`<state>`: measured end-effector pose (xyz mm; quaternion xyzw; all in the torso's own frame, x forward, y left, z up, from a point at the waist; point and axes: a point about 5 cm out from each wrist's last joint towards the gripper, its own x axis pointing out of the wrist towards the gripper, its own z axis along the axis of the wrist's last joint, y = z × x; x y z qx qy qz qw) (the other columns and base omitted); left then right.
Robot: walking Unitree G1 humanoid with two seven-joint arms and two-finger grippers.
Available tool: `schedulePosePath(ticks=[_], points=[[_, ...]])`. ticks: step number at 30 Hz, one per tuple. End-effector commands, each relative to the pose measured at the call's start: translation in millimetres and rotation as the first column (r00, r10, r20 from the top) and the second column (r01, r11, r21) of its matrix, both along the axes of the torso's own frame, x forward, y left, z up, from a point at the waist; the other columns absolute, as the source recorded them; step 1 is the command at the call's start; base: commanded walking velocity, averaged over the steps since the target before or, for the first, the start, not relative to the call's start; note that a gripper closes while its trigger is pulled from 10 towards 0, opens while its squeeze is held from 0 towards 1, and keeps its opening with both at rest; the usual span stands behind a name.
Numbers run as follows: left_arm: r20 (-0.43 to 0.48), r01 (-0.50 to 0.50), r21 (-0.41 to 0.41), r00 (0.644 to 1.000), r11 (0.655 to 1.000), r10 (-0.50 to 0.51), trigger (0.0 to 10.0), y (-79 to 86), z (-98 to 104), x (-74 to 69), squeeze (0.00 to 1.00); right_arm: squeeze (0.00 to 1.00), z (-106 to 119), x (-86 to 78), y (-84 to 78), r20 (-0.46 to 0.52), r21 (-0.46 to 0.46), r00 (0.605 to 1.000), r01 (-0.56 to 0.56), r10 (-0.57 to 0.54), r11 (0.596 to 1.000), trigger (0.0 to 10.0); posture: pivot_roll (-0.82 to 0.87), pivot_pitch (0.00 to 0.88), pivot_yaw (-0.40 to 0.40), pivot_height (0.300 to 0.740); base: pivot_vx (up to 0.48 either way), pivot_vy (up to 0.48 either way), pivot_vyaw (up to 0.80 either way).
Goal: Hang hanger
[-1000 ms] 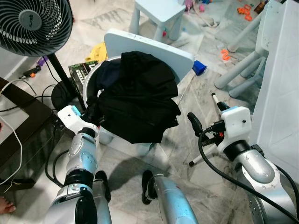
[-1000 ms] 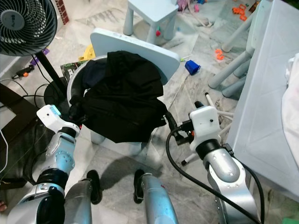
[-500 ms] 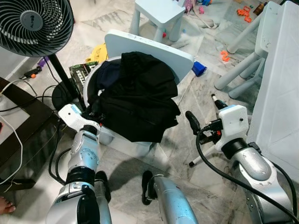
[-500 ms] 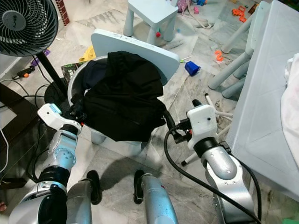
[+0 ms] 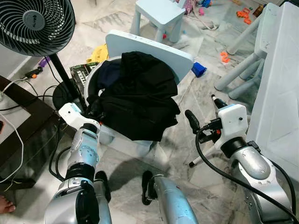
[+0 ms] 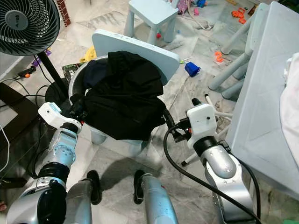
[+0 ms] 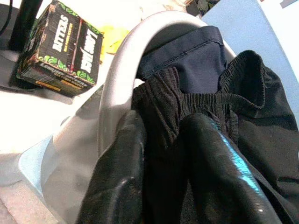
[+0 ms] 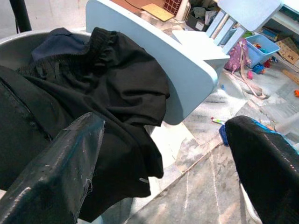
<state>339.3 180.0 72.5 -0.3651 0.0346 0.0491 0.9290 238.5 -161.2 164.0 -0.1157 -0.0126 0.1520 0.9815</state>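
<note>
No hanger can be made out; the left gripper [image 7: 161,154] fingers clench the black garment [image 5: 138,100] at the grey tub [image 7: 119,79] rim, the right gripper [image 8: 163,163] gapes beside it, so lifting could drag the heap out.

Between the fingers of the left gripper [image 7: 161,163] we find only a narrow gap, packed with black garment [image 5: 138,105]; just outside one finger runs the grey basket rim [image 7: 114,100], leaving no side clearance; beyond the fingertips the pale blue board [image 5: 149,46] closes the way. The right gripper [image 5: 203,114] stands wide apart; between its fingers we see open marble floor [image 8: 205,186]; ahead, garment and board obstruct; to its right stands the white table [image 5: 282,93].
</note>
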Motion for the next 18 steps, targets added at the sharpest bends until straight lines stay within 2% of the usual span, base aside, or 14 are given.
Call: schedulePosePath(ticks=[1,5,7,8,9,11,15,17,18], points=[[-0.093,-0.009,-0.021,0.996,1.000,0.007,0.0,-0.4,-21.3,-11.3,0.00,0.00,-3.8,-1.6,-1.9,-0.014,-0.008,1.000,0.008,-0.008,1.000,10.0,-0.13,0.268,-0.156,0.740,0.000,0.000,0.00],[-0.094,-0.008,-0.006,0.996,1.000,0.008,0.0,1.0,-21.5,-10.8,0.00,0.00,-3.8,0.0,-1.0,-0.009,-0.007,1.000,0.007,-0.007,1.000,10.0,-0.13,0.258,-0.153,0.740,0.000,0.000,0.00],[-0.088,-0.006,0.046,0.996,0.999,0.010,0.0,3.2,-19.5,-9.8,0.00,0.00,-3.2,1.4,-1.3,-0.004,-0.006,1.000,0.010,-0.010,1.000,10.0,-0.13,0.255,-0.151,0.740,0.000,0.000,0.00],[-0.078,-0.005,0.099,0.997,0.995,0.013,0.0,4.9,-16.4,-8.3,0.00,0.00,-3.0,2.7,-1.7,0.000,-0.005,1.000,0.014,-0.014,1.000,10.0,-0.13,0.246,-0.146,0.740,0.000,0.000,0.00],[-0.078,-0.005,0.099,0.997,0.995,0.013,0.0,4.9,-16.4,-8.3,0.00,0.00,-3.0,2.7,-1.7,0.000,-0.005,1.000,0.014,-0.014,1.000,10.0,-0.13,0.246,-0.146,0.740,0.000,0.000,0.00],[-0.058,-0.001,0.201,0.998,0.979,0.013,0.0,7.4,-9.5,-4.6,0.00,0.00,-3.5,5.3,-1.6,0.006,-0.002,1.000,0.020,-0.020,1.000,10.0,-0.12,0.236,-0.140,0.740,0.000,0.000,0.00],[-0.039,0.011,0.317,0.999,0.948,0.001,0.0,9.6,-1.0,0.8,0.00,0.00,-5.0,10.2,1.1,0.013,0.005,1.000,0.023,-0.023,1.000,10.0,-0.11,0.220,-0.130,0.740,0.000,0.000,0.00],[-0.015,0.025,0.426,1.000,0.904,-0.020,0.0,10.2,6.4,3.6,0.00,0.00,-4.8,12.2,2.7,0.022,0.012,0.999,0.026,-0.026,1.000,10.0,-0.10,0.211,-0.122,0.740,0.000,0.000,0.00],[-0.015,0.025,0.426,1.000,0.904,-0.020,0.0,10.2,6.4,3.6,0.00,0.00,-4.8,12.2,2.7,0.022,0.012,0.999,0.026,-0.026,1.000,10.0,-0.10,0.211,-0.122,0.740,0.000,0.000,0.00]])
